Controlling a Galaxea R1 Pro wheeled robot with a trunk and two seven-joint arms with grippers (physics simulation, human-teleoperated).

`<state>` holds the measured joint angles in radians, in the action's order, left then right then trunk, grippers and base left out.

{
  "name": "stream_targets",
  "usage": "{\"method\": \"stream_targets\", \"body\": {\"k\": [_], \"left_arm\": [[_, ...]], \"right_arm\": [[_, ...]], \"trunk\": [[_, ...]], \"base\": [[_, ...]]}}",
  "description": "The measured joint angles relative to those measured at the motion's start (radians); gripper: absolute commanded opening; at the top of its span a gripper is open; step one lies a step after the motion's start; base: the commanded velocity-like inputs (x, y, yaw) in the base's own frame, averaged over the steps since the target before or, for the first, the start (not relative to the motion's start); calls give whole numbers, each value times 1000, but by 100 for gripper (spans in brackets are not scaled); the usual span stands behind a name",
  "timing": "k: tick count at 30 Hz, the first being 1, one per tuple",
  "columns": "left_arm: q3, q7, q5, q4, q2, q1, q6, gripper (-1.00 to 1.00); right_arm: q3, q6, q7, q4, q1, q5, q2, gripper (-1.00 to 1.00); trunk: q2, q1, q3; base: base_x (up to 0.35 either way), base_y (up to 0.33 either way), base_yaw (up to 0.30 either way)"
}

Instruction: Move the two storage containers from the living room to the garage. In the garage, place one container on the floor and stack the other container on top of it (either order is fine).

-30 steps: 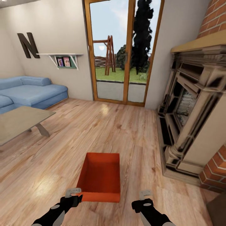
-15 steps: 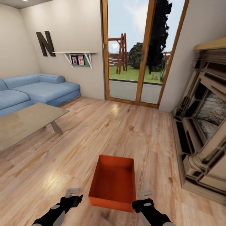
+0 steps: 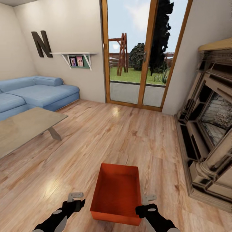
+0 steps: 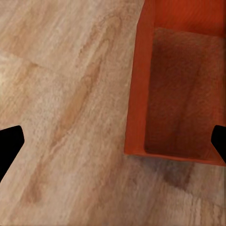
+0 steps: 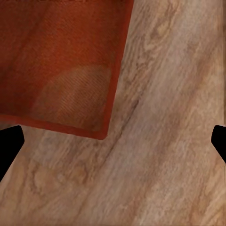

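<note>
Since half a second ago our view has swung slightly, so the storage container (image 3: 117, 193) sits a touch lower between our arms. Our left gripper (image 3: 76, 197) has its fingers spread wide apart, holding nothing, just beside the bin's left wall; our right gripper (image 3: 148, 200) is likewise spread and unloaded, close by its near right corner. That bin rests open-topped on the wood plank floor (image 3: 129, 135). Farther out we see a coffee table (image 3: 22, 127), blue sofa (image 3: 35, 93), glass door (image 3: 138, 54) and fireplace (image 3: 209, 129).
</note>
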<state>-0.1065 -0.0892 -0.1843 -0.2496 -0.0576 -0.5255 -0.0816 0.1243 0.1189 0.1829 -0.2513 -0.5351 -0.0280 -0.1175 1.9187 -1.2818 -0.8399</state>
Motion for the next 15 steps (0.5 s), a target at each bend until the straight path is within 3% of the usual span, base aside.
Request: {"method": "stream_targets", "body": {"k": [9,15], "left_arm": [[-1,0,0,0,0,1,0,100],[-2,0,0,0,0,0,0,100]], "right_arm": [[0,0,-1,0,0,0,0,100],[1,-1,-1,0,0,0,-1,100]], "trunk": [[0,0,0],[0,0,0]], "base": [[25,9,-140],[65,98,-174]]}}
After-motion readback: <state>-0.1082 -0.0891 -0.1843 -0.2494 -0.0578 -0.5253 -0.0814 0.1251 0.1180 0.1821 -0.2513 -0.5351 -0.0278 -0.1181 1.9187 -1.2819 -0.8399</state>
